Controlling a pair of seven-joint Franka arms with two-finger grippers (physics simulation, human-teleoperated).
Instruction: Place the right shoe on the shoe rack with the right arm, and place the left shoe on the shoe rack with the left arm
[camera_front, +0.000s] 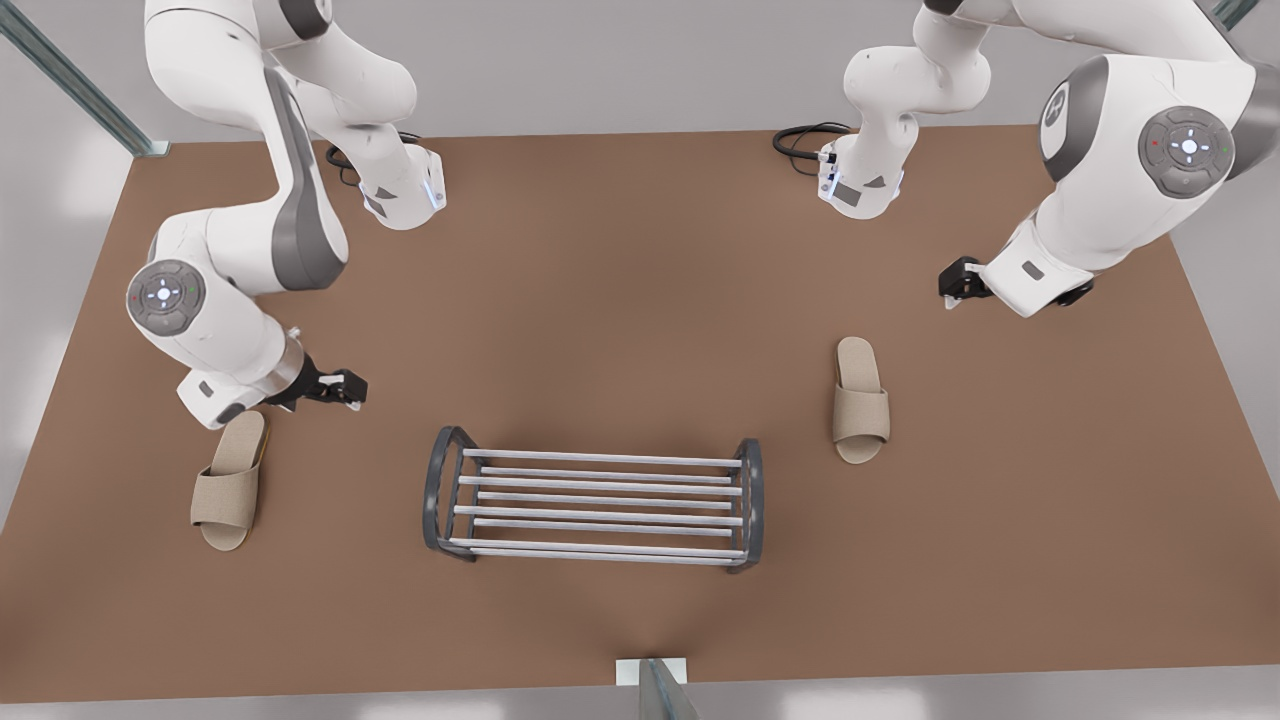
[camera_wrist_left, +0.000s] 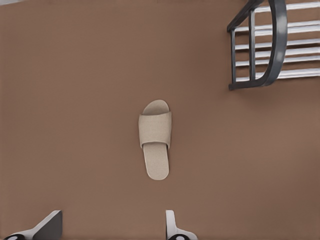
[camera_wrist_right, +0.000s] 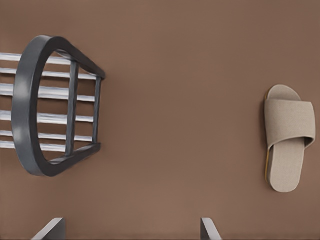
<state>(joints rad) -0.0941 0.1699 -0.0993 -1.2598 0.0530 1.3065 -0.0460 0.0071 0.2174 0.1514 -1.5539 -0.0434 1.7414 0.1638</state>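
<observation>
- Standing over the brown bench (camera_front: 620, 300), both arms hover with nothing in hand. The right pincer (camera_front: 345, 390) hangs just beside the heel of the right shoe (camera_front: 230, 482), at the front view's left, with its fingers spread wide.
- The left pincer (camera_front: 955, 290), also wide open, is near the left shoe (camera_front: 860, 400) at the front view's right, but not over it.
- Both shoes are beige slippers lying flat on the bench, one on each side of the shoe rack (camera_front: 595, 505) and well apart from it.
- They look light and soft with a floppy strap, so pinching across the sole at the strap should hold best.
- The rack's bars have gaps, so I'd lay a slipper across several bars.
- There is plenty of open bench around; the things to clear are the rack's arched end frames.
</observation>
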